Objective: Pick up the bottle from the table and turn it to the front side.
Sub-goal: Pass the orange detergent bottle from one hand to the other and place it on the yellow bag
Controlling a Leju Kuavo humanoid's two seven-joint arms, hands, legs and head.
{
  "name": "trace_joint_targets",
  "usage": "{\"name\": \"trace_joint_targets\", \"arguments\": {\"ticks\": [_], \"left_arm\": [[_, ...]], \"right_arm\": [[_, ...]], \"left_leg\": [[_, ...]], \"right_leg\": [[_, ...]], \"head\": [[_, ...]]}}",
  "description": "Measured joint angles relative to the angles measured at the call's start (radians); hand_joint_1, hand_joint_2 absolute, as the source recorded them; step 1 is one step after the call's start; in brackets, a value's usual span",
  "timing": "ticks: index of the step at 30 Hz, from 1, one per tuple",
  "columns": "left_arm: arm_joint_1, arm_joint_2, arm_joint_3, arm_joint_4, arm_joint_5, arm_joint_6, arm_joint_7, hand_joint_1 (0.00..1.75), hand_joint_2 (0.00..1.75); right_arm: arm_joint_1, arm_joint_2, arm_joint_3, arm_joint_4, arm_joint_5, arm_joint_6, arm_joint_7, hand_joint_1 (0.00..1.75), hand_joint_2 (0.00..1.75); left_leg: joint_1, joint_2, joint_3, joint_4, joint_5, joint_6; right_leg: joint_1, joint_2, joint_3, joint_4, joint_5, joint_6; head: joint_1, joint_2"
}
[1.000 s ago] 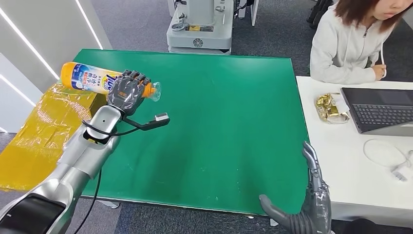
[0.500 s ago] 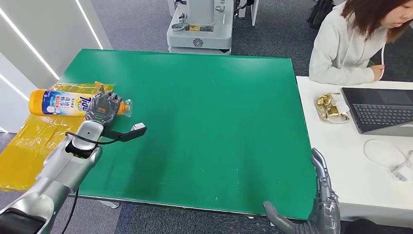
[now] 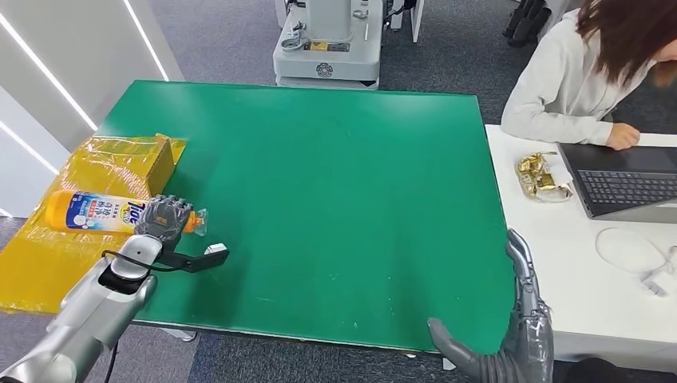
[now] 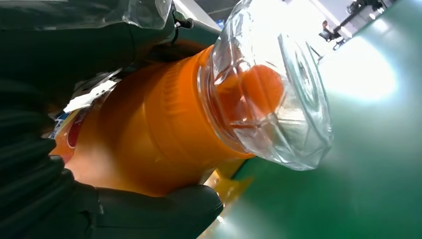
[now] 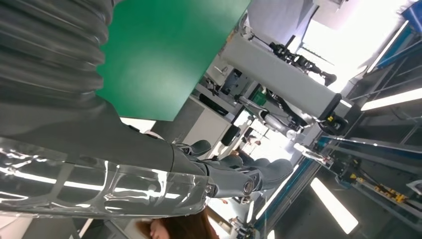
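Bottle (image 3: 92, 214) lies sideways, label up, over the tabletop's (image 3: 335, 183) left part above the yellow wrap (image 3: 48, 255), clamped near its neck by your left robot hand (image 3: 165, 218). Pickup done; turning looks mostly complete. Right robot hand (image 3: 523, 335) idle, fingers apart.

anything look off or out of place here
The bottle lies on its side in the left hand, held over the yellow wrapped box on the green table's left side. Nothing looks spilled or damaged; its clear cap is on.
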Motion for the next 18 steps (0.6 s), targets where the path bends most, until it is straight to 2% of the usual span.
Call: {"name": "trace_joint_targets", "arguments": {"ticks": [1, 4, 5, 11, 18], "left_arm": [[0.005, -0.003, 0.002, 0.000, 0.001, 0.000, -0.011, 1.65, 1.75], [0.013, -0.015, 0.007, 0.009, 0.005, 0.003, -0.041, 0.36, 1.75], [0.014, -0.021, 0.010, 0.016, 0.006, 0.008, -0.048, 0.02, 1.75], [-0.017, -0.065, 0.030, 0.100, 0.005, 0.072, -0.063, 0.00, 1.75], [-0.077, -0.088, 0.051, 0.207, 0.004, 0.129, -0.073, 0.00, 1.75]], "right_arm": [[-0.003, 0.002, -0.002, 0.000, 0.000, 0.005, -0.002, 0.00, 1.75], [-0.011, 0.005, -0.006, 0.000, 0.000, 0.018, -0.005, 0.00, 1.75], [-0.013, 0.006, -0.007, 0.000, 0.002, 0.024, -0.006, 0.00, 1.75], [-0.034, 0.007, -0.007, 0.005, 0.014, 0.044, 0.004, 0.00, 1.75], [-0.055, -0.010, -0.005, 0.033, -0.034, 0.041, -0.012, 0.00, 1.75]], "left_leg": [[0.000, 0.000, 0.000, 0.000, 0.000, 0.000], [0.000, 0.000, 0.000, 0.000, 0.000, 0.000], [0.000, 0.000, 0.000, 0.000, 0.000, 0.000], [0.000, -0.002, 0.001, 0.000, 0.000, 0.000], [0.000, -0.002, 0.006, -0.001, 0.000, 0.000]], "right_leg": [[0.000, 0.000, 0.000, 0.000, 0.000, 0.000], [0.000, 0.000, 0.000, 0.000, 0.000, 0.000], [0.000, 0.000, 0.000, 0.000, 0.000, 0.000], [0.000, -0.003, 0.002, 0.000, 0.000, 0.000], [0.000, -0.003, 0.007, 0.001, -0.001, -0.001]], "head": [[0.000, 0.000], [0.000, 0.000], [0.000, 0.000], [0.000, 0.000], [0.000, 0.000]]}}
